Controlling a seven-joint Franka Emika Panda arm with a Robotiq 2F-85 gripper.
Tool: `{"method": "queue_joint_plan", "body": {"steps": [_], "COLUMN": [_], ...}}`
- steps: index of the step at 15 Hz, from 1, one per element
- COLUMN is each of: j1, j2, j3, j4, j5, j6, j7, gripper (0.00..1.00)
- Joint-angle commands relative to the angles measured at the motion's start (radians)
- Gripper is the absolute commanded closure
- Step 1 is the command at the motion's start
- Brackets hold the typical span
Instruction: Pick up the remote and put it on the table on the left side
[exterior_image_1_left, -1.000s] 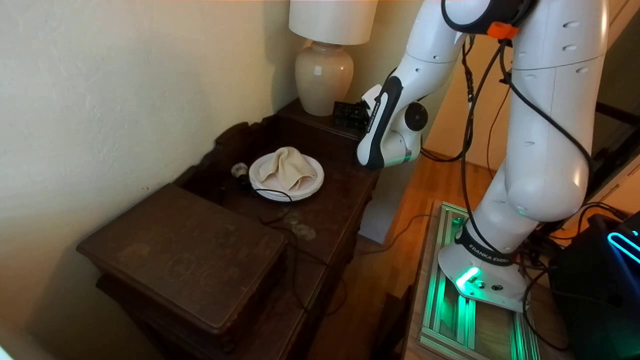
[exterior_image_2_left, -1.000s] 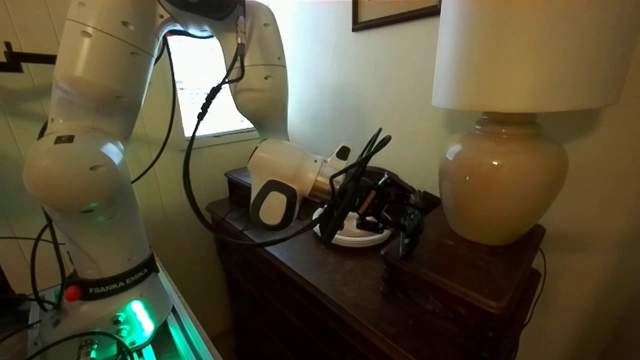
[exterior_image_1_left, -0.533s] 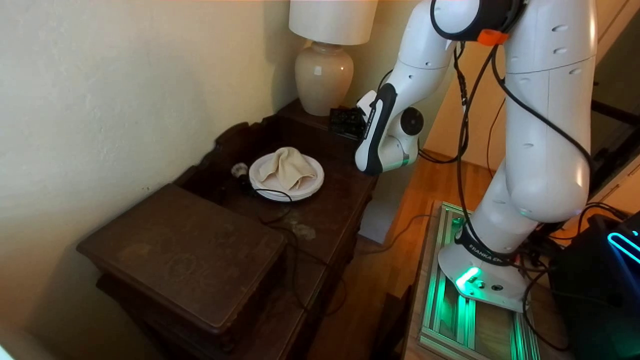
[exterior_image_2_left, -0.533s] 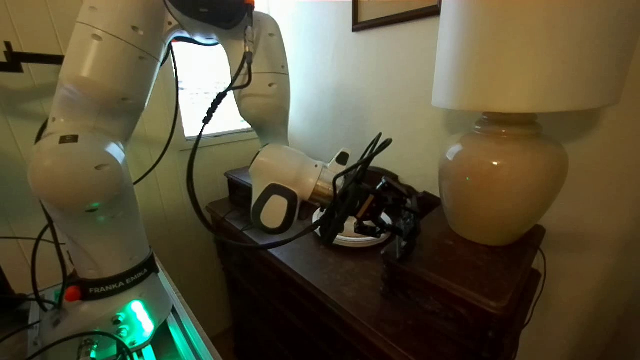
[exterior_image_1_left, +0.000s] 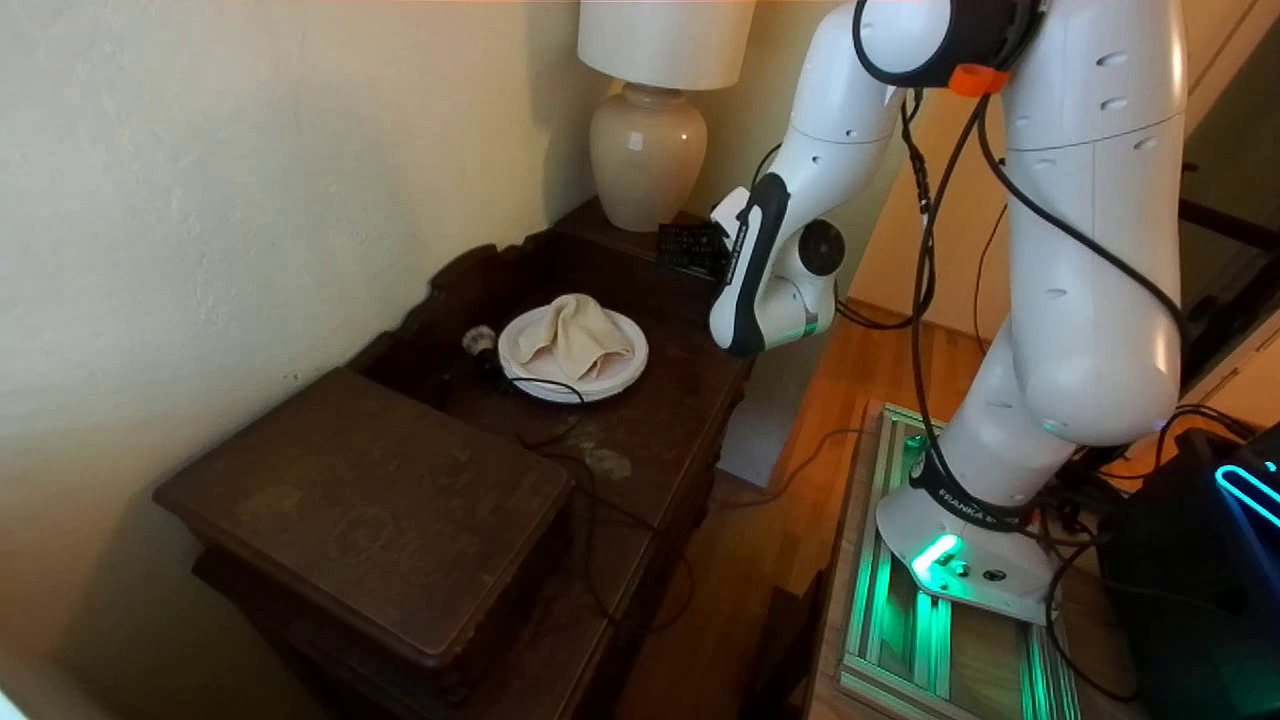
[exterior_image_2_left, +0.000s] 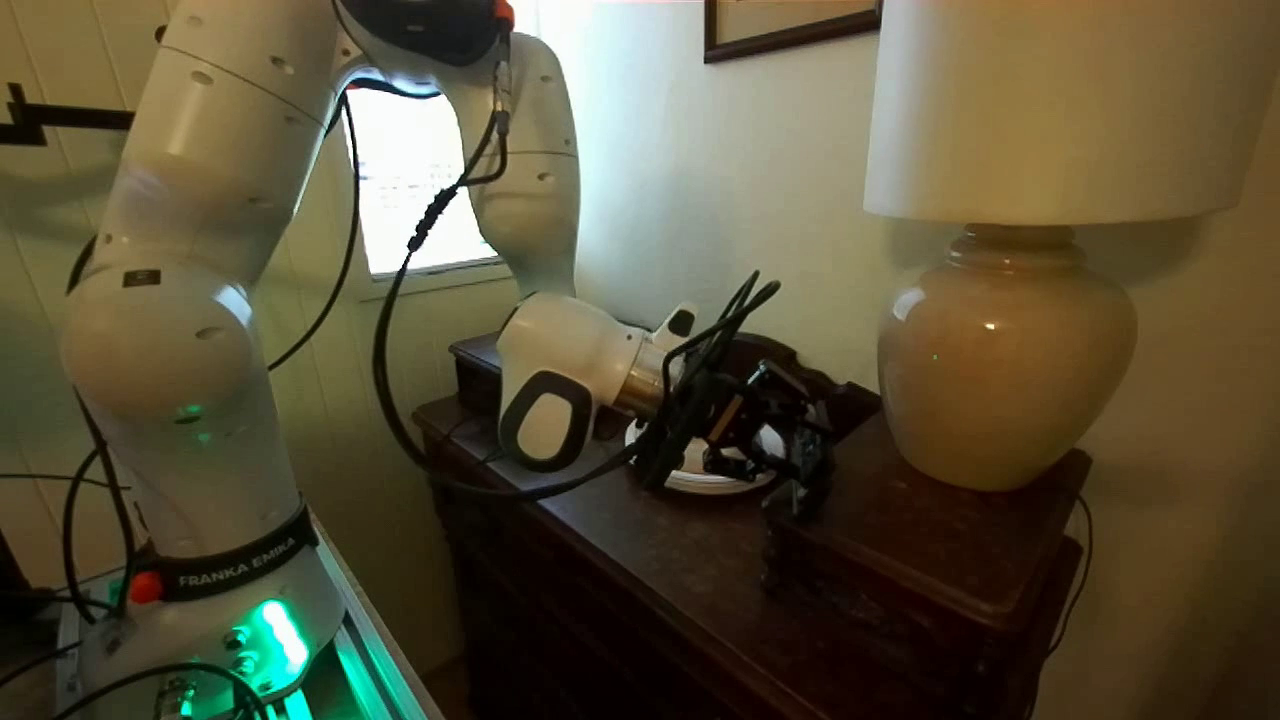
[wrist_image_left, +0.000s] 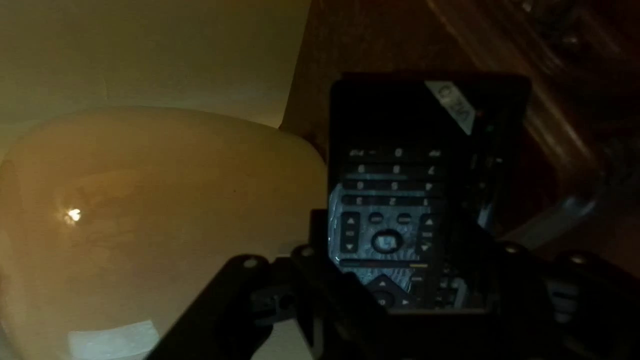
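Observation:
The black remote (wrist_image_left: 392, 200), with white-marked buttons and a VIZIO logo, fills the middle of the wrist view. My gripper's dark fingers (wrist_image_left: 400, 240) lie on both sides of it, shut on it; its lower end is hidden behind them. In both exterior views the gripper (exterior_image_1_left: 693, 250) (exterior_image_2_left: 805, 465) and the remote merge into one dark shape. They are by the raised shelf (exterior_image_2_left: 960, 540) at the lamp end of the dark wooden dresser (exterior_image_1_left: 660, 430). I cannot tell whether the remote touches the shelf.
A cream lamp (exterior_image_2_left: 1005, 370) stands on the raised shelf close to the gripper. A stack of white plates (exterior_image_1_left: 630, 375) with a beige cloth (exterior_image_1_left: 575, 340) sits mid-dresser. A raised box top (exterior_image_1_left: 370, 500) is at the other end. A black cable (exterior_image_1_left: 600, 500) crosses the dresser.
My gripper, with the remote in it, has moved down and slightly toward the plates, away from the lamp. The arm links shifted with it. The plates, cloth and lamp have not moved.

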Motion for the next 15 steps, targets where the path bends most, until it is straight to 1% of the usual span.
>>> {"method": "queue_joint_plan", "body": {"steps": [1,2,6,7,9,11,13,14,15], "j1": [0.017,0.029,0.042,0.053,0.093,0.147,0.196,0.214,0.229], "j2": [0.067,0.056,0.028,-0.007,-0.099,-0.210,-0.297,-0.309,-0.338], "j3": [0.002,-0.003,-0.007,-0.004,0.001,0.008,0.021,0.037,0.053], "j4": [-0.029,-0.016,-0.018,-0.043,-0.086,-0.128,-0.135,-0.080,-0.082], "j5": [0.024,0.036,0.063,0.079,0.142,0.232,0.354,0.439,0.520], "j6": [0.040,0.005,0.010,0.008,-0.045,-0.119,-0.202,-0.305,-0.378], "j7": [0.011,-0.008,-0.006,-0.005,-0.030,-0.073,-0.142,-0.204,-0.256], "gripper": [0.65,0.65,0.65,0.65,0.65,0.65,0.65,0.65,0.65]}}
